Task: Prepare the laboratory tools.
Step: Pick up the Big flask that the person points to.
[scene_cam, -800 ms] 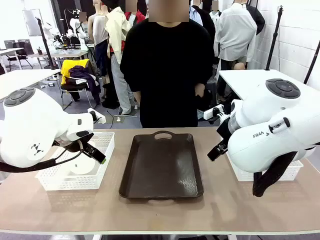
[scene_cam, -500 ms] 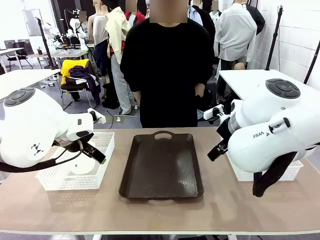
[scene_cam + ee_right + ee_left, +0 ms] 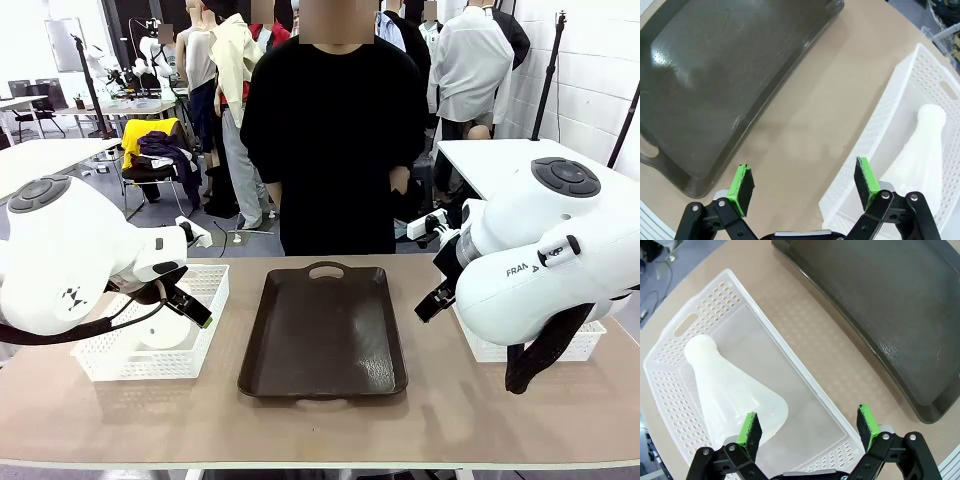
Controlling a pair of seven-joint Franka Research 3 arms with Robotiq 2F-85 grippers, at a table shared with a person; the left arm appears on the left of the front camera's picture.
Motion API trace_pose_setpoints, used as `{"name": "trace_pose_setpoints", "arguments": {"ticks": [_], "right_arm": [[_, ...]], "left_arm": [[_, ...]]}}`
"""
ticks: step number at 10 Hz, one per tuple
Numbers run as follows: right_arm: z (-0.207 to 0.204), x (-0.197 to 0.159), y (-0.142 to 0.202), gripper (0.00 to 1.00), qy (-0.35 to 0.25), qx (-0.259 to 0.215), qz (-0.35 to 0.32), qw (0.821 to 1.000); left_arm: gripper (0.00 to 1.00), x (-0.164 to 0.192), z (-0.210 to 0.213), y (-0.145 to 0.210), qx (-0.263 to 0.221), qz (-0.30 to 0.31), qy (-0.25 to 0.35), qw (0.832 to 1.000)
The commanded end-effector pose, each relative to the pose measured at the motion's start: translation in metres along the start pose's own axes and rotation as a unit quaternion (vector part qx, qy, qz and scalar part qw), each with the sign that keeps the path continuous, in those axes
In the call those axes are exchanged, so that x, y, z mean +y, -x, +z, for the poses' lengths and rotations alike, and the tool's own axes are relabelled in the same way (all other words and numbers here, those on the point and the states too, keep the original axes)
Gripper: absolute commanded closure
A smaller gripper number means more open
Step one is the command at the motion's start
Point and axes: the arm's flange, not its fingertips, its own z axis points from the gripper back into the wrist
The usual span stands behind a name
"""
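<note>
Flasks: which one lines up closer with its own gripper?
The flask in the left basket: in the wrist view its base overlaps a pad of the left gripper. The other flask, in the right basket, lies outside the right gripper.

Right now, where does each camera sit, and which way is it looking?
Front: between the arms, facing across the table at the person; shows the left arm, right arm and tray.
Left wrist: on the left arm, looking down past the open left hand at the left flask in the left basket.
Right wrist: on the right arm, looking down past the open right hand at the right flask in the right basket.
Shared: all three show the tray.
</note>
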Motion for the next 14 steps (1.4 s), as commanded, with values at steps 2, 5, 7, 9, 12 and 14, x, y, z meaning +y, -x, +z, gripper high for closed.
{"name": "trace_pose_setpoints", "arguments": {"ticks": [2,5,7,9,12,14], "right_arm": [[0.0,0.0,0.0,0.0,0.0,0.0,-0.001,1.0],[0.0,0.0,0.0,0.0,0.0,0.0,-0.001,1.0],[0.0,0.0,0.0,0.0,0.0,0.0,-0.001,1.0],[0.0,0.0,0.0,0.0,0.0,0.0,0.0,1.0],[0.042,-0.02,-0.014,0.0,-0.011,0.001,-0.025,1.0],[0.072,-0.037,-0.02,0.0,-0.041,-0.012,-0.039,0.998]], "left_arm": [[0.0,0.001,0.0,0.0,-0.001,0.001,0.0,1.0],[0.0,0.001,0.0,0.0,-0.001,0.001,0.0,1.0],[0.0,0.001,0.0,0.0,-0.001,0.001,0.0,1.0],[0.0,0.0,0.0,0.0,0.0,0.0,0.0,1.0],[0.0,0.006,0.047,0.004,-0.041,-0.016,-0.034,0.998],[0.0,0.016,0.08,0.008,-0.07,-0.013,-0.004,0.997]]}}
